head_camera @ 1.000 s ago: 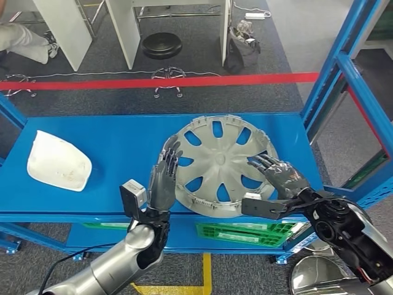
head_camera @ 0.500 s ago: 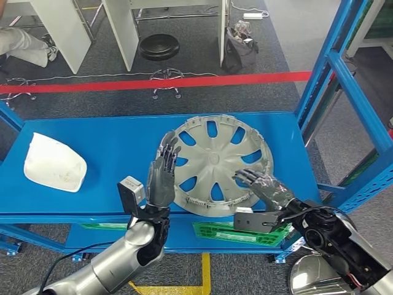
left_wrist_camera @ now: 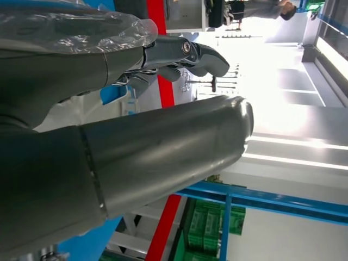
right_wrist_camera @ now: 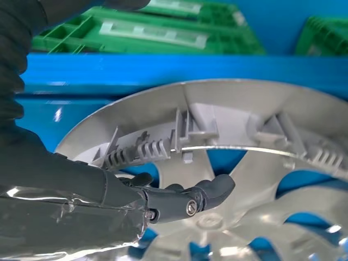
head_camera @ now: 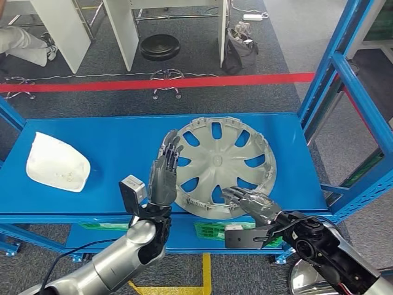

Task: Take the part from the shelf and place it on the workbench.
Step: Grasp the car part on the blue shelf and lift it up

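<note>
A: Where is the part lying?

B: The hubcap [head_camera: 221, 165] is lying flat on the blue shelf [head_camera: 120, 153], toward its right half, hollow side facing up so the clips around its rim are showing. Being round, it is not pointing any way, and no axis is longer than another.

A: Is anything sitting in a container?

B: Under the top board, green crates [head_camera: 218, 232] are sitting on the lower level (what they are holding I cannot tell).

A: What is the left hand doing?

B: The left hand [head_camera: 163, 175] is standing upright at the left edge of the hubcap, palm facing the part, fingers straight and apart, gripping nothing. Whether the fingertips are touching the rim, I cannot tell.

A: And the right?

B: The right hand [head_camera: 252, 204] is hovering palm down over the near edge of the hubcap, fingers [right_wrist_camera: 207, 191] stretched out and spread. From the right wrist camera they are reaching over the rim [right_wrist_camera: 193, 136] with nothing between them.

A: Anything else around?

B: A white shell-shaped piece [head_camera: 57, 163] is lying at the left end of the shelf, well apart from the hubcap. Beyond the shelf, a red line [head_camera: 157, 82] is crossing the grey floor, with a black stool [head_camera: 159, 47] behind it.
</note>
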Robot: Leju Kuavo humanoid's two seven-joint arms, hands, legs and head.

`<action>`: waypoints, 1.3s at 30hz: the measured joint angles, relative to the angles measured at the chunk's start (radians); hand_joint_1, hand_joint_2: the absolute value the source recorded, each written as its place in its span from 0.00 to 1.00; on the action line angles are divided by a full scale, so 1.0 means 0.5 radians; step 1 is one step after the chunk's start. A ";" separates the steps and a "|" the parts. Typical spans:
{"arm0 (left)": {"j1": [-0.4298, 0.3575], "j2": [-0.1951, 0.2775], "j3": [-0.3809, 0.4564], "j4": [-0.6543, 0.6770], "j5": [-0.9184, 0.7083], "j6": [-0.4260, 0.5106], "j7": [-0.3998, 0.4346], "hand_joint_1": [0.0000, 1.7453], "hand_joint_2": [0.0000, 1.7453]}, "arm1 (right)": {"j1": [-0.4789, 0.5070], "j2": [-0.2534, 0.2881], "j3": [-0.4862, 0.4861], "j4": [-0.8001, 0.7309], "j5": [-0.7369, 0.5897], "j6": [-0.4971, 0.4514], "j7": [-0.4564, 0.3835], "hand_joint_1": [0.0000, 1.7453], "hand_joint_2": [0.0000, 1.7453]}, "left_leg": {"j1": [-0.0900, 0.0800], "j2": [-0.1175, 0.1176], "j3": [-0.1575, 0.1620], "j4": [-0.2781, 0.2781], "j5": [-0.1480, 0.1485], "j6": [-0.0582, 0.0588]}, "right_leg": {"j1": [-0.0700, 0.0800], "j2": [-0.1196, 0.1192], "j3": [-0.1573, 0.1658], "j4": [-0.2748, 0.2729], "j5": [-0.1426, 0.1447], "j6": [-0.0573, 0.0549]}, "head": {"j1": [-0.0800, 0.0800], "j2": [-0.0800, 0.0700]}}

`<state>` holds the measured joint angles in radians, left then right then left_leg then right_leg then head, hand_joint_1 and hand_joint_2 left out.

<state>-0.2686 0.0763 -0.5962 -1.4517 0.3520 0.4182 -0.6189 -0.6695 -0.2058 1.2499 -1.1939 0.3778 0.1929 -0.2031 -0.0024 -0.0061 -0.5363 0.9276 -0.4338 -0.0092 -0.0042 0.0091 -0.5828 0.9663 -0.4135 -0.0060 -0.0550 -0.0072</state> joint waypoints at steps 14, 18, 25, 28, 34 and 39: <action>-0.004 0.000 -0.005 0.004 0.015 0.044 -0.003 0.00 0.00 | 0.022 0.007 0.046 0.004 -0.081 0.027 -0.004 0.00 1.00 | -0.002 0.000 0.003 0.001 0.000 0.000 | 0.001 0.000 0.003 0.000 0.000 0.000 | 0.000 0.000; -0.004 0.002 -0.005 0.004 0.014 0.053 -0.003 0.00 0.00 | 0.022 0.007 0.048 0.014 -0.077 0.018 -0.004 0.00 1.00 | -0.002 0.000 0.004 0.000 0.000 0.000 | 0.001 0.000 0.004 0.000 0.000 0.000 | 0.000 0.000; -0.004 0.006 -0.005 0.004 0.014 0.073 0.000 0.00 0.00 | 0.017 0.007 0.048 0.062 -0.077 -0.002 0.020 0.00 1.00 | -0.002 0.000 0.006 0.000 0.000 0.000 | 0.001 0.000 0.006 0.000 0.000 0.000 | 0.000 0.000; -0.004 0.009 -0.005 0.004 0.014 0.083 0.000 0.00 0.00 | 0.017 0.007 0.048 0.097 -0.090 -0.020 0.028 0.00 1.00 | -0.002 0.000 0.008 0.000 -0.001 0.000 | 0.001 0.001 0.008 0.000 0.000 0.000 | 0.000 0.000; -0.003 0.017 -0.005 0.004 0.016 0.099 0.002 0.00 0.00 | 0.016 0.007 0.048 0.173 -0.079 -0.054 0.034 0.00 1.00 | -0.002 0.002 0.015 0.000 -0.002 0.000 | 0.001 0.002 0.014 -0.001 0.000 0.000 | 0.000 0.000; 0.000 0.023 -0.005 0.004 0.028 0.109 0.002 0.00 0.00 | 0.008 0.007 0.049 0.275 -0.043 -0.125 0.045 0.00 1.00 | -0.002 0.001 0.019 0.000 -0.003 0.000 | 0.002 0.001 0.019 -0.002 0.000 0.001 | 0.000 0.000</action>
<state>-0.2688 0.0877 -0.5985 -1.4496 0.3661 0.4727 -0.6177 -0.6653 -0.2022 1.2743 -1.0566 0.3564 0.1305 -0.1807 -0.0034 -0.0054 -0.5270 0.9276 -0.4351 -0.0090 -0.0035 0.0094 -0.5735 0.9654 -0.4137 -0.0057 -0.0551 -0.0072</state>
